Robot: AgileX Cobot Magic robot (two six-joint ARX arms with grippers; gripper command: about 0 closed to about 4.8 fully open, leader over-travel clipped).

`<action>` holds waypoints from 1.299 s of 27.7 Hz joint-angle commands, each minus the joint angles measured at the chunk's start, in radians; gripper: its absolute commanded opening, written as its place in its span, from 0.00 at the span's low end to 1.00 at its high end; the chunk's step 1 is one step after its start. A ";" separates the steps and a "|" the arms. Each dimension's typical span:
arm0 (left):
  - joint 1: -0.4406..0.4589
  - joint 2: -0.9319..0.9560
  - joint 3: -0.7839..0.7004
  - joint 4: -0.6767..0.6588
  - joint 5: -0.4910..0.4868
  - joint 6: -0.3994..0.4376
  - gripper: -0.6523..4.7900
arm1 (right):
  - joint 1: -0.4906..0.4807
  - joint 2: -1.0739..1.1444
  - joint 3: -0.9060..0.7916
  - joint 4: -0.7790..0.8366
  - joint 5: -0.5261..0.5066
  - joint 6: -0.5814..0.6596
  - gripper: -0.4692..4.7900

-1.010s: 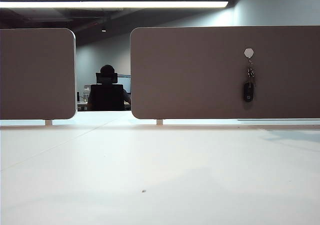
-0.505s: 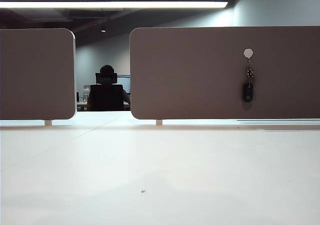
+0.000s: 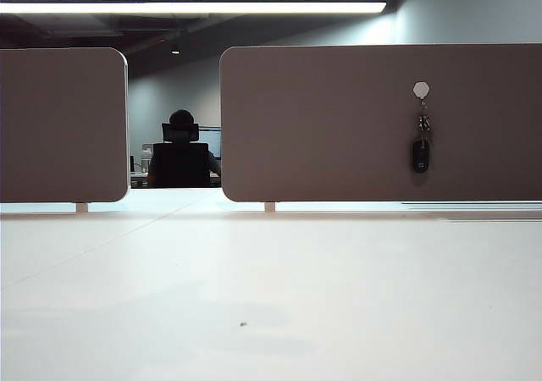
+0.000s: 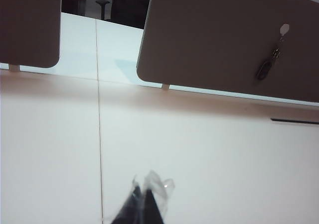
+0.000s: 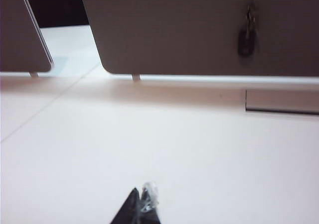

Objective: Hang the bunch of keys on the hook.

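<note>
Bunch of keys [image 3: 421, 146] hanging from hook [image 3: 421, 89].

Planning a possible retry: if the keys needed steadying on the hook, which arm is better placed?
Right, marginally: the bunch of keys hangs from the hook on the right side. Both left gripper and right gripper are shut, empty, well back.

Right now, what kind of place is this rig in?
Probably an open-plan office: a white desk with brown divider panels, and someone in an office chair behind. The bunch of keys hangs on the hook.

Low exterior view, wrists share panel [image 3: 339, 127]
</note>
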 commanded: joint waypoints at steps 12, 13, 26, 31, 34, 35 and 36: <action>-0.001 0.000 -0.144 0.008 0.051 -0.069 0.11 | 0.222 -0.019 -0.230 0.188 0.125 -0.034 0.09; -0.001 0.000 -0.154 0.008 0.055 -0.070 0.11 | 0.222 -0.021 -0.237 0.188 0.125 -0.033 0.09; -0.001 0.001 -0.268 0.082 0.044 -0.104 0.11 | 0.222 -0.020 -0.352 0.187 0.153 0.031 0.09; -0.001 0.000 -0.268 0.069 0.049 -0.149 0.11 | 0.223 -0.020 -0.352 0.126 0.183 0.021 0.09; -0.001 0.000 -0.268 0.069 0.049 -0.148 0.11 | 0.223 -0.020 -0.352 0.128 0.182 0.013 0.09; -0.001 0.000 -0.268 0.069 0.049 -0.148 0.11 | 0.223 -0.021 -0.352 0.128 0.182 0.031 0.09; -0.001 0.000 -0.268 0.069 0.049 -0.148 0.11 | 0.223 -0.021 -0.352 0.129 0.180 0.030 0.09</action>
